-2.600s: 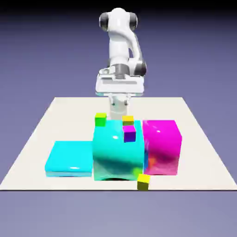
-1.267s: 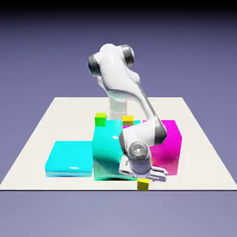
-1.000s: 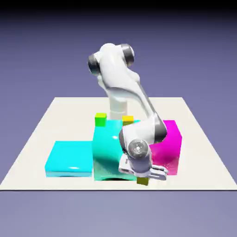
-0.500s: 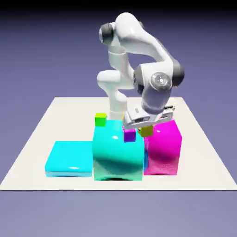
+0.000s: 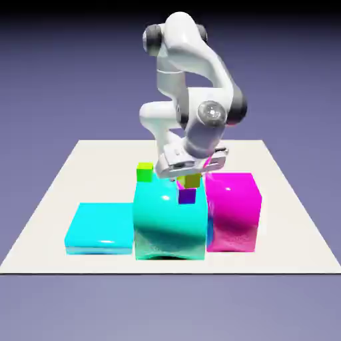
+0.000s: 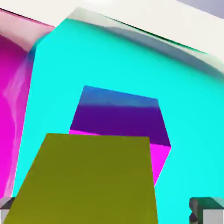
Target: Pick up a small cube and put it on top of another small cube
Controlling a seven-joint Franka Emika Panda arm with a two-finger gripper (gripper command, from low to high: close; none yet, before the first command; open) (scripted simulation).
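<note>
olive small cube (image 6: pixel 89 179) between opened gripper (image 5: pixel 189 178) tips, above purple cube (image 6: pixel 118 116) on cyan block (image 5: pixel 170 220)

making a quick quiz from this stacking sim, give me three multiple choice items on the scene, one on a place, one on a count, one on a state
1. Where does the dark purple cube sit?
A. on the tall cyan block
B. on the flat cyan slab
C. on the bare table

2. How many big glossy magenta blocks are there?
A. none
B. one
C. three

3. Where is the olive-green cube now?
A. lying on the table's near edge
B. under the hand, just above the purple cube
C. on the flat cyan slab

Answers: 1 A, the purple cube shows against the cyan top in the hand view. 2 B, a single magenta block stands at the exterior view's right. 3 B, both views show it between the finger tips over the purple cube.
</note>
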